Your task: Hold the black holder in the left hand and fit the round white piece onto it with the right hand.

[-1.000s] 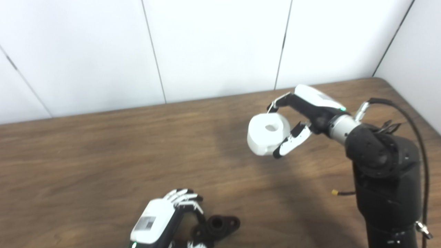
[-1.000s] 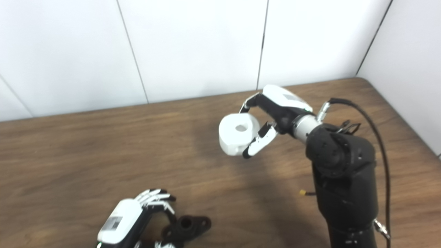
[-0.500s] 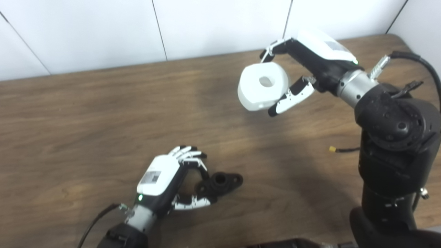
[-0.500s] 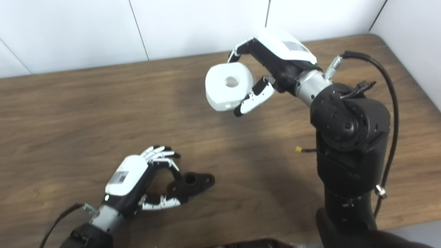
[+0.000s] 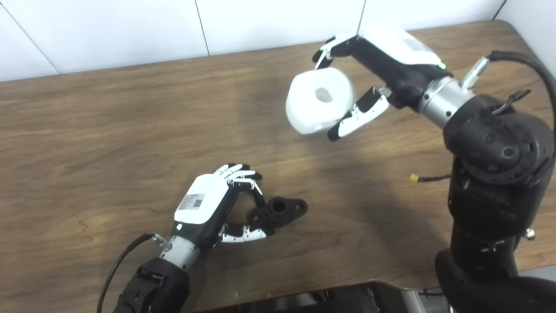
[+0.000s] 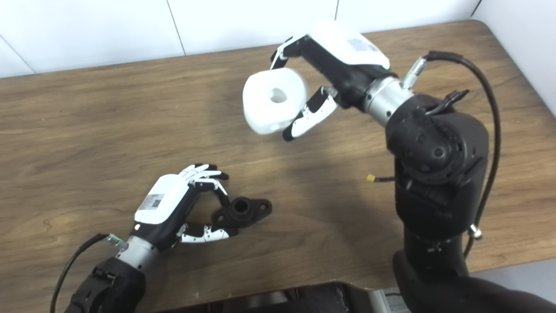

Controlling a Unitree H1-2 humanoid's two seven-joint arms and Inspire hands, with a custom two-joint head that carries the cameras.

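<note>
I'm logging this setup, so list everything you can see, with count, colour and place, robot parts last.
table: one, brown wood, fills the view.
wall panels: white, behind the table.
black holder: one, black, on the table near the front, at the left robot hand's fingertips.
round white piece: one, white, held above the table.
left robot hand: white and black, fingers around the holder's end.
right robot hand: white and black, gripping the white piece.

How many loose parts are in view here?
2: a round white piece held above the table in the right hand; a black holder on the table at the left hand.
</note>
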